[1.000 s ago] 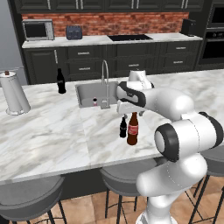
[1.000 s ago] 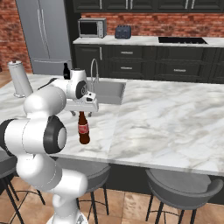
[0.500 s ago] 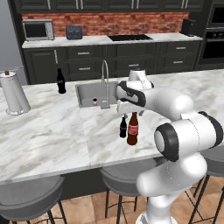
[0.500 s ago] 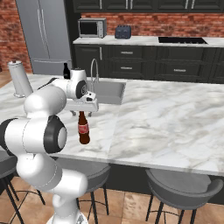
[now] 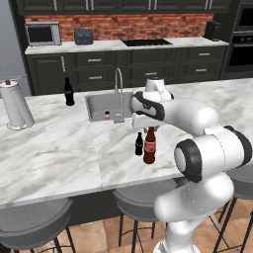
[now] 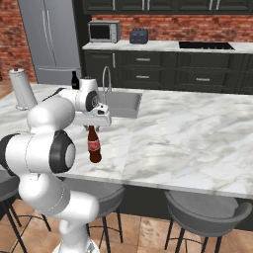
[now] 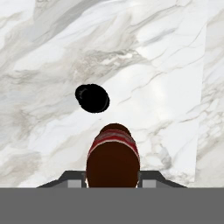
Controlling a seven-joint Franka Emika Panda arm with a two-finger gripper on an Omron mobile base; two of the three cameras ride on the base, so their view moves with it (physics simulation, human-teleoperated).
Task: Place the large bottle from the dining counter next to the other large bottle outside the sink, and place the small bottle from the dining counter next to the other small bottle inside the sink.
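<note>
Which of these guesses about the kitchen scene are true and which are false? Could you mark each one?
1. The brown cola bottle stands upright on the marble dining counter. True.
2. The short black bottle lies tipped over on its side. False: it stands upright just beside the brown cola bottle.
3. The robot's fingers sit on either side of the brown cola bottle's top. True.
4. The tall black bottle stands inside the sink. False: it stands on the counter outside the sink, to its left in the left base view.
5. A small reddish bottle is in the sink, near the faucet. True.
</note>
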